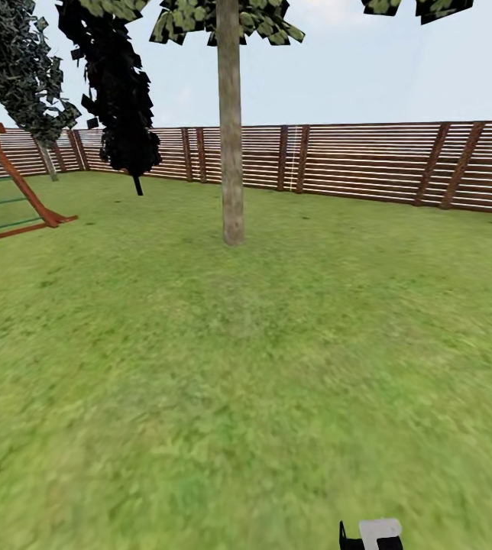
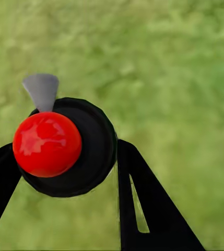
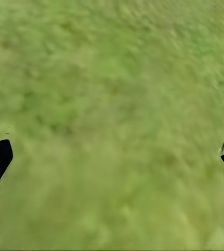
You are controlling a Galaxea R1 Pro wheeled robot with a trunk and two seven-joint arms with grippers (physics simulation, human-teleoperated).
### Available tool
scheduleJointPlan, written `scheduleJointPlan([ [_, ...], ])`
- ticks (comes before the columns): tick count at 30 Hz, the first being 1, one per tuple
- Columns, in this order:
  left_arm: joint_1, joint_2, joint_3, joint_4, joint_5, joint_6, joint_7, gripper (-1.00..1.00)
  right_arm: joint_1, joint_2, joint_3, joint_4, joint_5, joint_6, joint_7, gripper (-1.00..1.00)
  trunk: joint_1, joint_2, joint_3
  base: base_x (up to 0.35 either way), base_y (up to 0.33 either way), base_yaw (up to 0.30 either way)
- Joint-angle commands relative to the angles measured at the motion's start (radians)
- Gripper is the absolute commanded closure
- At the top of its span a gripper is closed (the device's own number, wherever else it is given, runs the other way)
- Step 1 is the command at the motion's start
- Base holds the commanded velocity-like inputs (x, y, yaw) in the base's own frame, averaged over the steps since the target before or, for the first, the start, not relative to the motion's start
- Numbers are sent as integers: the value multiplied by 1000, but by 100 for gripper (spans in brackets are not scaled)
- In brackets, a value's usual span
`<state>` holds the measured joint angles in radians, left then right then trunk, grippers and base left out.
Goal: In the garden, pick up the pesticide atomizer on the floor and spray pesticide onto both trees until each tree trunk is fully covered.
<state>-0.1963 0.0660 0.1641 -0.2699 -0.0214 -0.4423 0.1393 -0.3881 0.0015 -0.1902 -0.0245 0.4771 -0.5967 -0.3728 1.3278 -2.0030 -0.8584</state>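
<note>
The pesticide atomizer (image 2: 47,144) shows end-on in the left wrist view as a shiny red ball on a black round body with a small grey nozzle. My left gripper (image 2: 65,172) is shut on it, one black finger against each side, above blurry green grass. One tree stands ahead in the head view, its slender mottled trunk (image 1: 231,153) rising from the lawn under a leafy crown. My right gripper (image 3: 112,159) is open over bare grass, holding nothing. A grey-white gripper tip (image 1: 380,531) pokes up at the bottom edge of the head view.
A brown slatted fence (image 1: 353,160) rings the lawn behind the tree. A black-foliaged narrow tree (image 1: 120,92) stands back left, and a red-brown wooden play frame (image 1: 13,191) sits at the left edge. Wide grass (image 1: 238,367) lies between me and the trunk.
</note>
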Motion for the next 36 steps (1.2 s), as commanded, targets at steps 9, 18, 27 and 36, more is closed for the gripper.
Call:
scheduleJointPlan([
  [9,0,0,0,0,0,-2,0,100,0,0,0,0,0,0,0,-100,0,0,0,344,0,0],
  [18,0,0,0,0,0,-3,0,100,0,0,0,0,0,0,0,-100,0,0,0,344,0,0],
  [27,0,0,0,0,0,-4,0,100,0,0,0,0,0,0,0,-100,0,0,0,344,0,0],
  [36,0,1,0,0,0,-5,0,100,0,0,0,0,0,0,0,-100,0,0,0,344,0,0],
])
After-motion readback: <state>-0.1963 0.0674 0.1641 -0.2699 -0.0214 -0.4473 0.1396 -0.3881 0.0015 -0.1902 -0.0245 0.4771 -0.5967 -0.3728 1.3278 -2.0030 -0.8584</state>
